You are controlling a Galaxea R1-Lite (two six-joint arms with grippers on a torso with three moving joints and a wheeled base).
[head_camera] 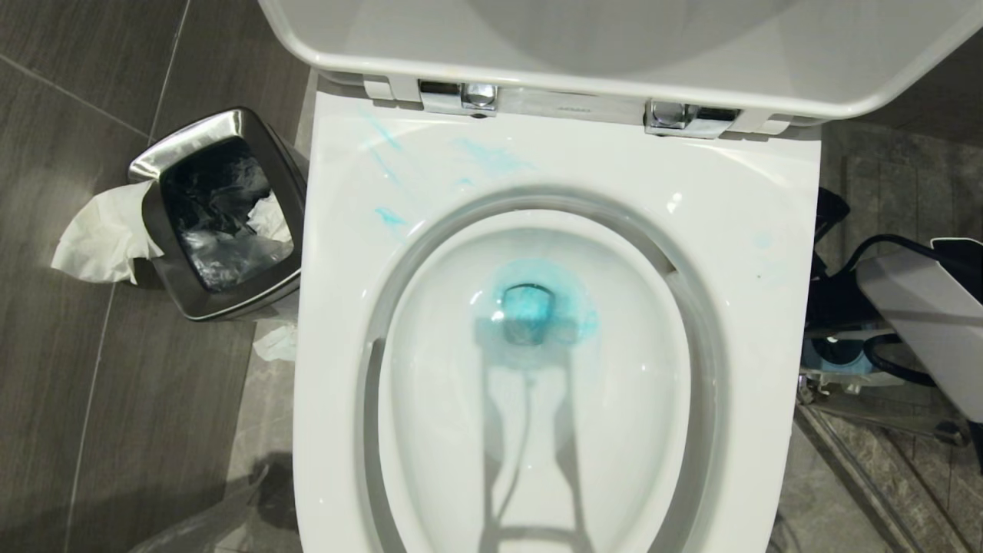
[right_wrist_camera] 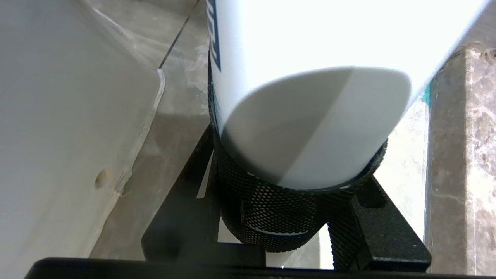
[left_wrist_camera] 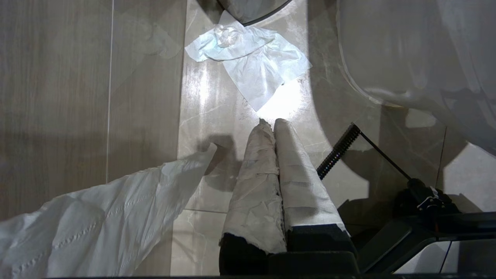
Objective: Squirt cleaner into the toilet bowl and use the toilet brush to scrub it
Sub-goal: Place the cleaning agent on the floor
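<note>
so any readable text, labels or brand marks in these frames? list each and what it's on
None fully readable.
White bottle in the right wrist view: a blue label strip at its edge shows cut-off letters, not legible.
Toilet bowl: a faint mark between the chrome hinges, too small to read.
Steel bin, tissue: no text.

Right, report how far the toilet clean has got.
Done: cleaner tints the water at the drain of the toilet bowl, with streaks on its rim. In hand: the right gripper grips a white bottle in a black mesh sleeve beside the toilet, seemingly the cleaner's. Left: the scrubbing; no toilet brush is in view. The left gripper hangs shut over the floor, idle.
</note>
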